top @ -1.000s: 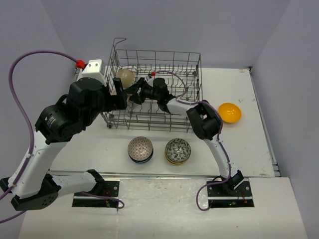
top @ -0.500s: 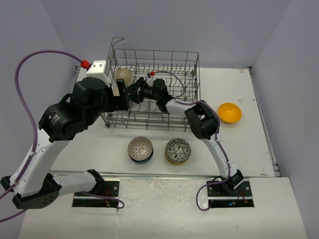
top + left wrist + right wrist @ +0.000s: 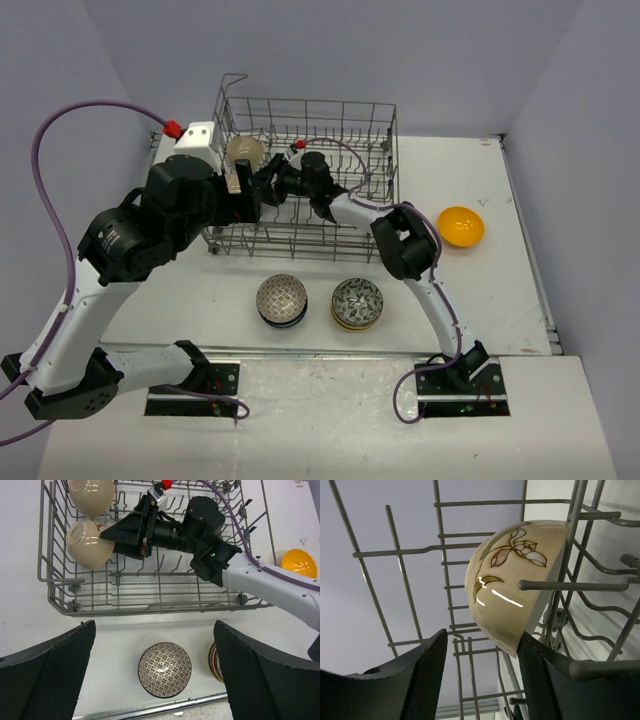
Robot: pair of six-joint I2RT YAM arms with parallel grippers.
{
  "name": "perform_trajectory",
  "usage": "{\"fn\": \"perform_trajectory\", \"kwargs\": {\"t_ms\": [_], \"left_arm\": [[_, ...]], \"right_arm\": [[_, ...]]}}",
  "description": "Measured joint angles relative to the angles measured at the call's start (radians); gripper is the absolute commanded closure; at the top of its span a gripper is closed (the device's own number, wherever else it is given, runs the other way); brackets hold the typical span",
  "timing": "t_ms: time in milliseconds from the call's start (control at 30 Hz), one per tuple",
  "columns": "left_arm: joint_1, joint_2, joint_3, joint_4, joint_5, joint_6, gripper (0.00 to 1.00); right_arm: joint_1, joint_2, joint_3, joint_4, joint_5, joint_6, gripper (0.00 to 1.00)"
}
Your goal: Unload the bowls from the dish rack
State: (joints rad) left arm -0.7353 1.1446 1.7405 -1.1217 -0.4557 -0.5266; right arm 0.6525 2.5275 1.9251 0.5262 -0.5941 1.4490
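1. The dish rack (image 3: 150,611) stands on the desk (image 3: 20,605), just ahead of my left end effector (image 3: 154,625) — fingers spread wide, gripping nothing.
2. My right end effector (image 3: 111,536) reaches inside the rack, fingers apart, with a beige bowl (image 3: 510,580) at its tips — contact I cannot tell.
3. A patterned bowl (image 3: 165,669) sits on the desk beneath the left end effector.

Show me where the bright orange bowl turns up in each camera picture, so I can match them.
Top external: the orange bowl sits on the table, right of the dish rack.
Left wrist: at the right edge, just above the right arm.
Right wrist: not in it; only rack wires and a beige flowered bowl show.
Shared landmark: the dish rack, seen in all three views.
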Motion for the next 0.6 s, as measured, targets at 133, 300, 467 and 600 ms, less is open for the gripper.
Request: {"fn": "perform_trajectory", "kwargs": {"t_ms": [133, 300, 467, 600], "left_arm": [[0.000, 0.000, 0.000, 0.000, 0.003, 0.001, 0.00], [0.000, 0.000, -0.004, 0.000, 0.005, 0.010, 0.00], [0.000, 0.001, -0.008, -0.001, 0.007, 0.016, 0.00], [0.000, 0.003, -0.017, -0.002, 0.009, 0.023, 0.00]], "right_arm": [[0.003, 0.000, 0.040, -0.101, 0.005, -0.058, 0.42], [0.004, 0.000, 0.074, -0.183, 0.010, -0.119, 0.42], [0.003, 0.024, 0.175, -0.290, 0.009, -0.167, 0.42], [0.003, 0.039, 0.230, -0.303, 0.002, -0.193, 0.39]]}}
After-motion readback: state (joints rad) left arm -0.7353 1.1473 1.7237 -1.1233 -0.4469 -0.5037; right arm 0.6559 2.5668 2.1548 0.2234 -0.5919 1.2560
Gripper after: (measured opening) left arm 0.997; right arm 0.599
